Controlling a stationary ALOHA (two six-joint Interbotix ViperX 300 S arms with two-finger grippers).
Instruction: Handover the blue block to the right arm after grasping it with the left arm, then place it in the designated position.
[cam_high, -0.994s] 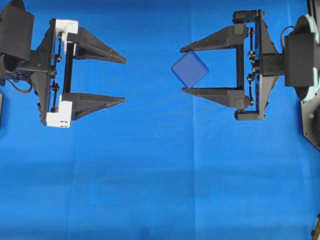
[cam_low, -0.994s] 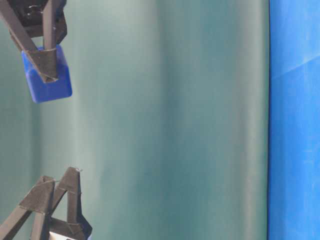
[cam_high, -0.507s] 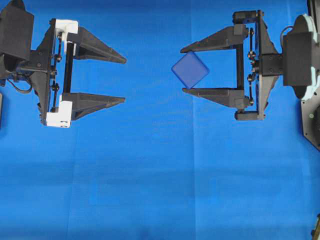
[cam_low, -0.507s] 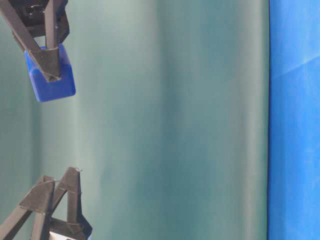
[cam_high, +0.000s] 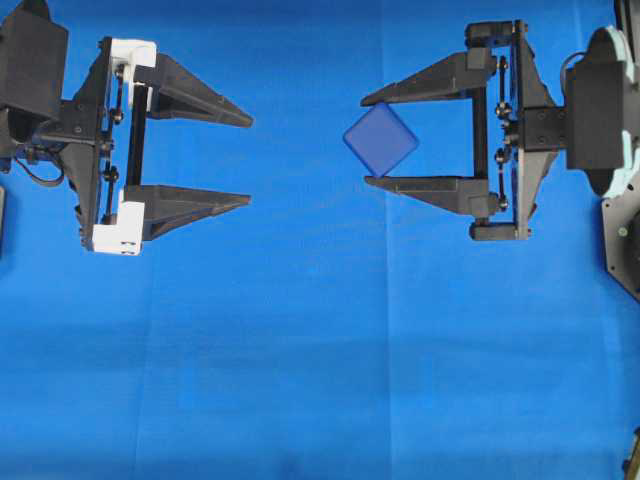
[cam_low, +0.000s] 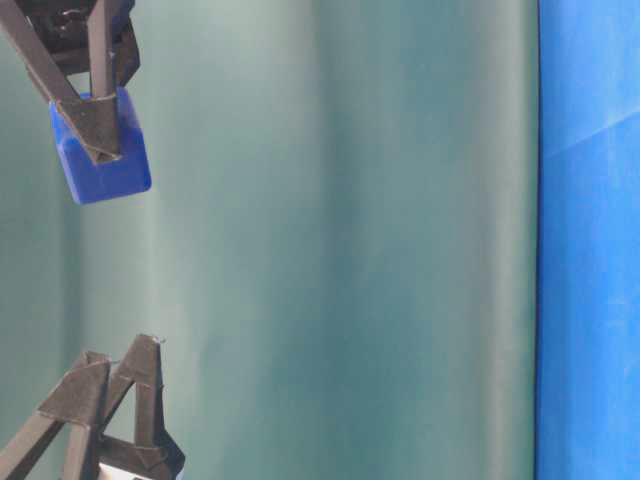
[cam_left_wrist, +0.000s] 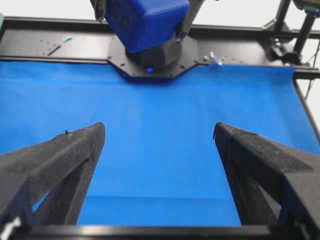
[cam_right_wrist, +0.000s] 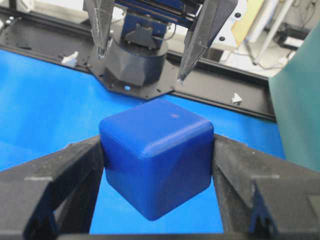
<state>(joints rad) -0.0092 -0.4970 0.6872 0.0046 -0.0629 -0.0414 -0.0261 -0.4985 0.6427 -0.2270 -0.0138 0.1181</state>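
The blue block (cam_high: 380, 140) hangs in the air, turned corner-on between the all-black fingers of my right gripper (cam_high: 367, 140), which is shut on it. The right wrist view has the block (cam_right_wrist: 155, 155) wedged between both fingers (cam_right_wrist: 80, 165). From table level the block (cam_low: 100, 160) hangs high above the cloth, partly behind a finger. My left gripper (cam_high: 249, 161), with white brackets, stands wide open and empty well to the left of the block. In its own view the fingers (cam_left_wrist: 159, 132) frame bare cloth, with the block (cam_left_wrist: 147, 20) ahead and above.
Blue cloth (cam_high: 320, 350) covers the table. The right arm's black base plate (cam_left_wrist: 150, 60) and a black frame rail (cam_left_wrist: 50, 45) sit at the cloth's far edge. A teal-green backdrop (cam_low: 330, 240) fills the table-level view.
My right gripper and the block have shifted very slightly. The left gripper has stayed still and open.
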